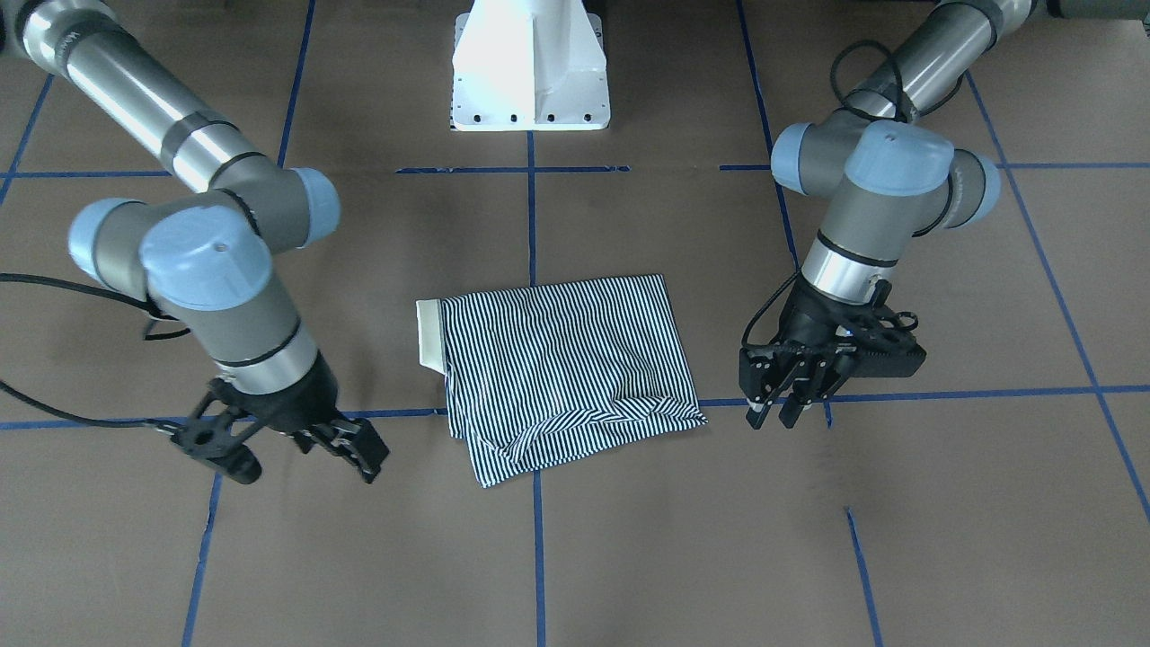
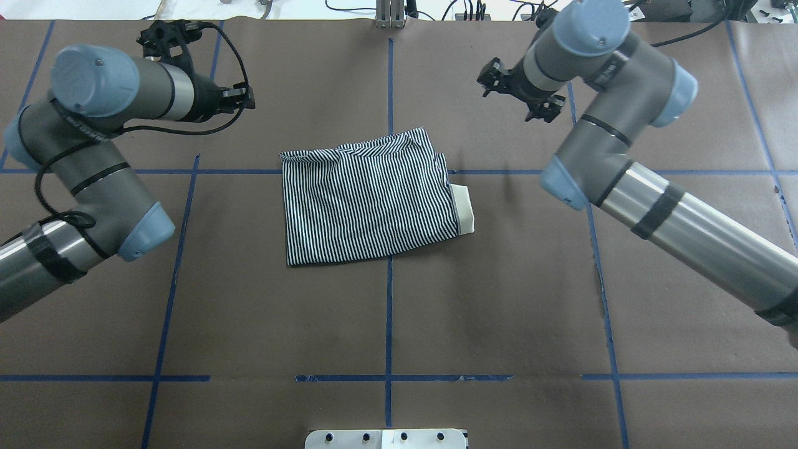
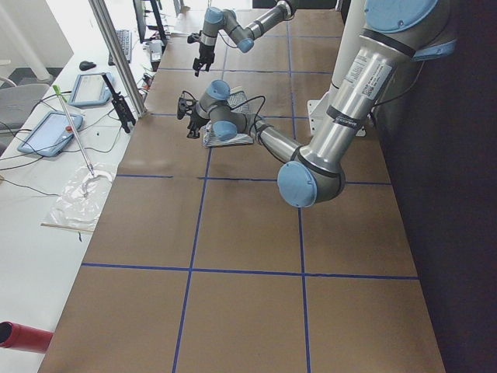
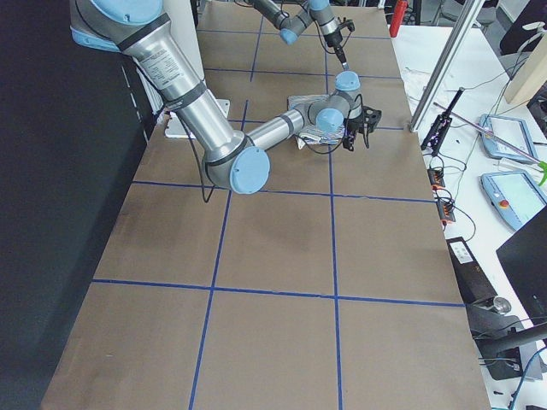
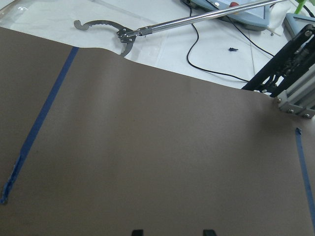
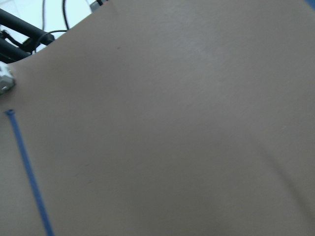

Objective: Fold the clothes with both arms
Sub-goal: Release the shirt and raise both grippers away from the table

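The striped polo shirt (image 1: 557,368) lies folded into a rough rectangle at the table's middle (image 2: 368,199). Its cream collar (image 1: 429,334) sticks out on the robot's right side (image 2: 462,209). One folded corner is rumpled on the far side. My left gripper (image 1: 774,417) hangs just off the shirt's left far corner, open and empty. Its two fingertips (image 5: 138,232) show apart in the left wrist view. My right gripper (image 1: 350,449) hovers low, off the shirt's collar side, and looks open and empty. The right wrist view shows mostly bare table.
The white pedestal base (image 1: 530,72) stands at the robot's side of the table (image 2: 386,438). Blue tape lines (image 1: 534,225) grid the brown table. Beyond the far edge lie a metal grabber tool (image 5: 197,19), cables and a black frame post (image 5: 290,78).
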